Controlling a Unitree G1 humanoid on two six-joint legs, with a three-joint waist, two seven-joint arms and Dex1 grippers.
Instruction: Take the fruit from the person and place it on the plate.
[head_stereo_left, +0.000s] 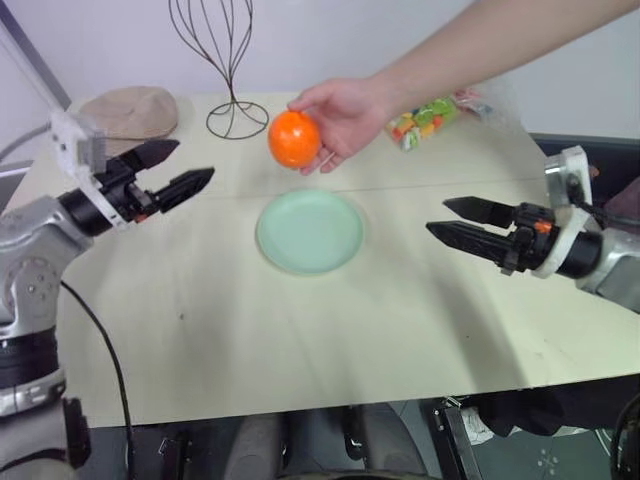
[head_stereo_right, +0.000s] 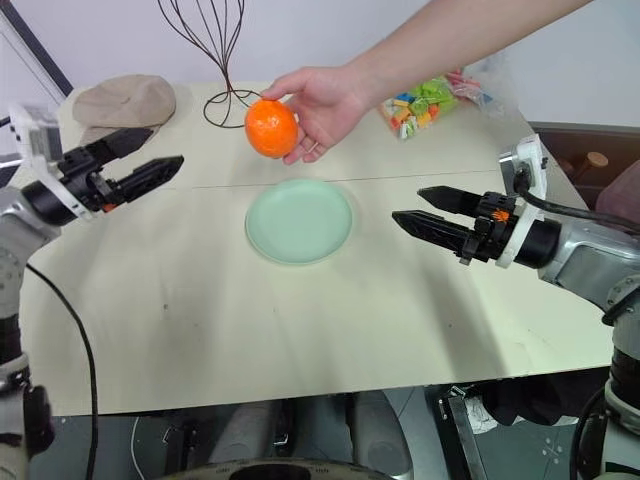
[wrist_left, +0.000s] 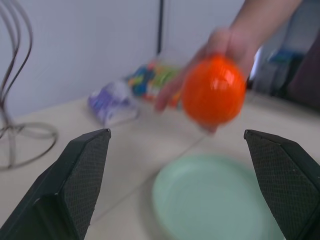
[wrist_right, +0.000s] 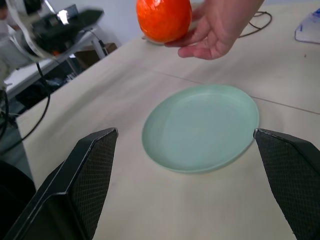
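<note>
The fruit (head_stereo_left: 294, 139) is held in the person's fingers (head_stereo_left: 345, 118), raised above the counter (head_stereo_left: 300, 330) just beyond the far rim of the plate (head_stereo_left: 310, 232). The person's forearm is stretched in from the far right corner. The plate is set flat near the counter's middle, bare, between the two robot hands. The left hand (head_stereo_left: 178, 168) is raised at the left side, pointed toward the fruit, its fingers spread wide and holding nothing; a clear gap is left between it and the fruit. The right hand (head_stereo_left: 462, 221) is held at the right side, pointed toward the plate, fingers likewise parted and empty. At the far edge a wire stand (head_stereo_left: 228, 60) is seen, beside it a tan cap (head_stereo_left: 130, 110), and to the right a bag of coloured blocks (head_stereo_left: 428, 118).
</note>
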